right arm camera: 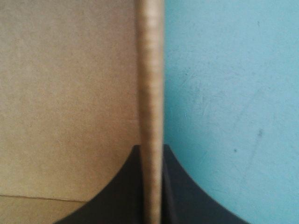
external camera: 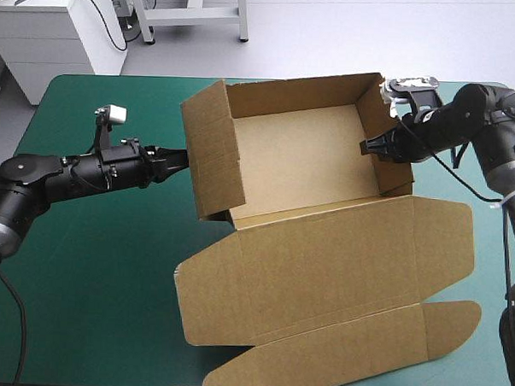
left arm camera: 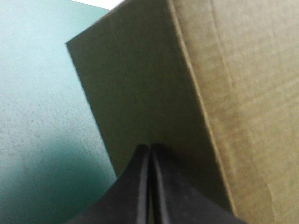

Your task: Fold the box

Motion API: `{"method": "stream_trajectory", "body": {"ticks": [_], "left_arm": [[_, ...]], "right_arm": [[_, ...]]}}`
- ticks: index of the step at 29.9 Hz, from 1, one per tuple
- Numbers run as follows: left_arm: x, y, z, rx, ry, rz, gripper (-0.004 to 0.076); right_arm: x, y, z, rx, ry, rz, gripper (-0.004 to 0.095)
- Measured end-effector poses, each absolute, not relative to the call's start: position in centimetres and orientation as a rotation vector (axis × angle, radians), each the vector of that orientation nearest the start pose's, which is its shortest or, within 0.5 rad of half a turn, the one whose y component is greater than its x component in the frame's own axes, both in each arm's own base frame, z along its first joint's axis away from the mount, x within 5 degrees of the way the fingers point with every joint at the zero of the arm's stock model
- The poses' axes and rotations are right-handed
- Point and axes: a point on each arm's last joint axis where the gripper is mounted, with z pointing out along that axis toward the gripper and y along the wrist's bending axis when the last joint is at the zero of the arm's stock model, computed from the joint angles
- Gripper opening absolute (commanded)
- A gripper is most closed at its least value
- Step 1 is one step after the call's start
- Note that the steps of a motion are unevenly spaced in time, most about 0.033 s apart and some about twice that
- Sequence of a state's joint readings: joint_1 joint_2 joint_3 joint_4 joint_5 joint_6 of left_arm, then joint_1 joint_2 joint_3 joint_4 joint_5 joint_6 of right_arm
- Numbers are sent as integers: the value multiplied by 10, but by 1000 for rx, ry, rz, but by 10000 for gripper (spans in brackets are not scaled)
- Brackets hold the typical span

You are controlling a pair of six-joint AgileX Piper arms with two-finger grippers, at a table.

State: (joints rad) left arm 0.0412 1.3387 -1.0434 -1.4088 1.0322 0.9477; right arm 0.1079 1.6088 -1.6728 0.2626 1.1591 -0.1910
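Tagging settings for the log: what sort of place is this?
Likely a robotics lab: a teal-green table, the left gripper and right gripper at a brown box, a white cabinet behind.

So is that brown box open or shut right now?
Open. The box has its walls raised around a bare floor, with nothing inside, and the lid hangs open over the teal-green cover.

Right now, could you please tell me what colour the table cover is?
Plain teal-green; the table cover shows best in the high view.
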Motion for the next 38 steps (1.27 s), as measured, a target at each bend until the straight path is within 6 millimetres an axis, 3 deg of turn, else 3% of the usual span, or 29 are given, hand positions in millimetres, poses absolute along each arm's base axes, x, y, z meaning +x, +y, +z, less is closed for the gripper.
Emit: {"method": "stream_trajectory", "body": {"ticks": [3,6,10,14,25,38], "left_arm": [[269,-68,361,340,1955,-1217,64],[272,-69,366,379,1946,-1247,174],[275,-70,370,407,1937,-1258,407],[277,-70,371,411,1935,-1263,533],[279,-76,375,409,1977,-1201,536],[282,-105,400,356,2197,-782,482]], "right_arm": [[338,72,391,-343,2502,322,-14],[337,82,391,-340,2487,302,-14],[338,86,391,-323,2479,277,-14],[339,86,392,-292,2471,276,-14],[338,102,394,-269,2426,262,-14],[337,115,396,-239,2393,262,-14]]}}
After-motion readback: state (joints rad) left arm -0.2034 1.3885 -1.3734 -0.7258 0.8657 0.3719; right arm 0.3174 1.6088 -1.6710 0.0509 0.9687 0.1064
